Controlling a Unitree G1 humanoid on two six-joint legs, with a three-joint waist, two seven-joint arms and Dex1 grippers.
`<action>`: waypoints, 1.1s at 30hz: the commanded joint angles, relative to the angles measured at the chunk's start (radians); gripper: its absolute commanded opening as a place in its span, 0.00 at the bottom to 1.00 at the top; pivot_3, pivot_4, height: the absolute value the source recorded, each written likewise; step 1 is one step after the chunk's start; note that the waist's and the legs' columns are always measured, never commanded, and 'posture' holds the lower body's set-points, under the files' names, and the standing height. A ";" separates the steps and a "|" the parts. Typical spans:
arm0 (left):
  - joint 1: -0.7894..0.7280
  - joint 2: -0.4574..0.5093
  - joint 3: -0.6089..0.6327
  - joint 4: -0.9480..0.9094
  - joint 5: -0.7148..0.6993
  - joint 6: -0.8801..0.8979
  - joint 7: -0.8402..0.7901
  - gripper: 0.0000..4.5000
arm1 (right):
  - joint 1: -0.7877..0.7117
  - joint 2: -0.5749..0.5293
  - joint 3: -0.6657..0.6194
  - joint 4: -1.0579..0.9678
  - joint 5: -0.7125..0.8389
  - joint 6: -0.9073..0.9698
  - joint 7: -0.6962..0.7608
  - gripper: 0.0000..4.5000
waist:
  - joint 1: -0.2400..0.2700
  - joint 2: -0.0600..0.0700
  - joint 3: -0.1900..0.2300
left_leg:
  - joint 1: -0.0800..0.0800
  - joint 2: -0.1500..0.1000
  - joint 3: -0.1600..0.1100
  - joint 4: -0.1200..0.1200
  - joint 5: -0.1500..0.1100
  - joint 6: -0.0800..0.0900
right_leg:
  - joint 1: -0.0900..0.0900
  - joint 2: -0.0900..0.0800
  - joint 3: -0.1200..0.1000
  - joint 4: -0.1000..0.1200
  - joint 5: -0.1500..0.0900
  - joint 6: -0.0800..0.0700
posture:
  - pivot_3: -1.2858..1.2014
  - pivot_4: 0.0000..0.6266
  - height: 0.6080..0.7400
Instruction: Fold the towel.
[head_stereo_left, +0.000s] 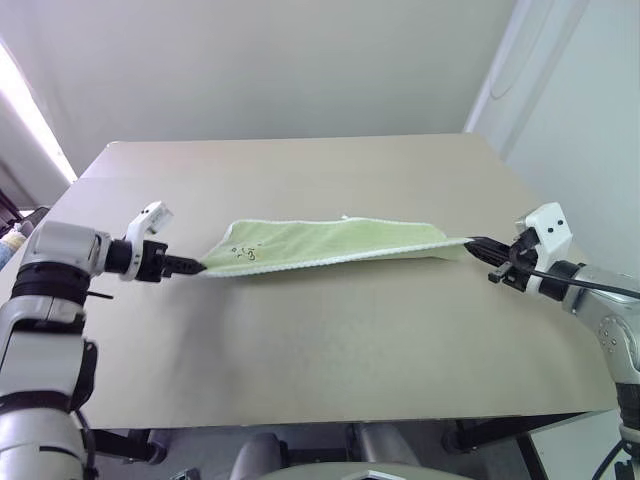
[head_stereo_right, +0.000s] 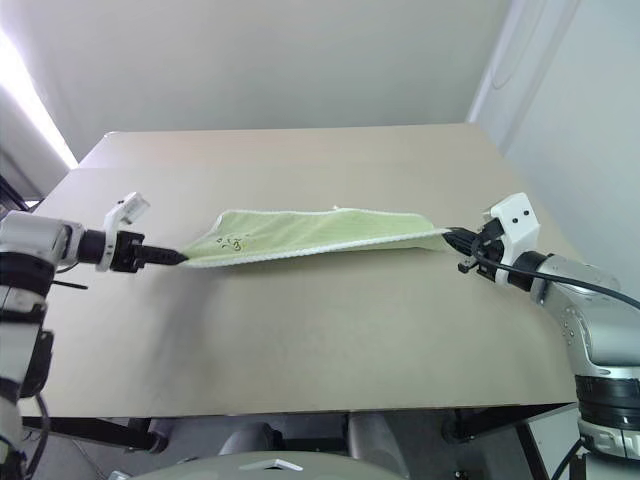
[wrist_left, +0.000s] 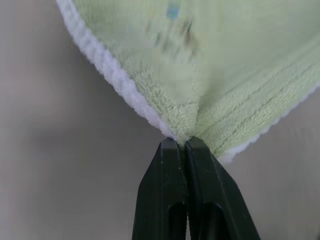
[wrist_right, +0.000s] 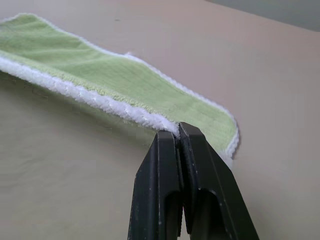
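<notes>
The light-green towel (head_stereo_left: 325, 243) with white edging is stretched sideways across the middle of the tan table (head_stereo_left: 330, 340), doubled over lengthwise, its dark motif near the left end. My left gripper (head_stereo_left: 196, 266) is shut on the towel's left corner (wrist_left: 182, 131). At the other end my right gripper (head_stereo_left: 472, 241) is shut on the right corner (wrist_right: 167, 123). Both pinched corners are lifted a little off the table, while the far long edge rests on it.
The table's front edge (head_stereo_left: 340, 418) runs close below the arms. A pale wall (head_stereo_left: 580, 110) stands to the right of the table, and a bright strip of light (head_stereo_left: 30, 110) lies at the far left.
</notes>
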 joint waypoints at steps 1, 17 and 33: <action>0.041 0.064 -0.008 -0.082 0.005 0.063 0.022 0.00 | 0.028 -0.053 -0.099 -0.028 -0.004 0.025 -0.014 0.01 | 0.004 0.000 0.000 | 0.001 0.000 0.000 0.000 0.000 0.000 | 0.001 0.000 0.000 0.000 0.000 0.000 | 0.52 0.00 0.79; 0.237 0.207 -0.073 -0.316 -0.095 0.135 -0.037 0.00 | 0.362 -0.160 -0.195 -0.205 0.025 0.059 0.169 0.01 | 0.022 -0.001 0.000 | 0.001 0.000 0.000 -0.001 0.000 0.000 | 0.000 0.000 0.000 -0.001 -0.001 0.000 | 0.52 0.00 0.79; 0.042 0.083 -0.083 -0.116 -0.089 0.107 0.061 0.00 | 0.035 -0.059 0.043 -0.022 -0.081 0.045 -0.002 0.01 | 0.020 -0.003 0.001 | 0.001 0.000 0.001 -0.002 0.000 0.000 | 0.000 0.000 0.000 -0.002 -0.001 0.000 | 0.52 0.00 0.79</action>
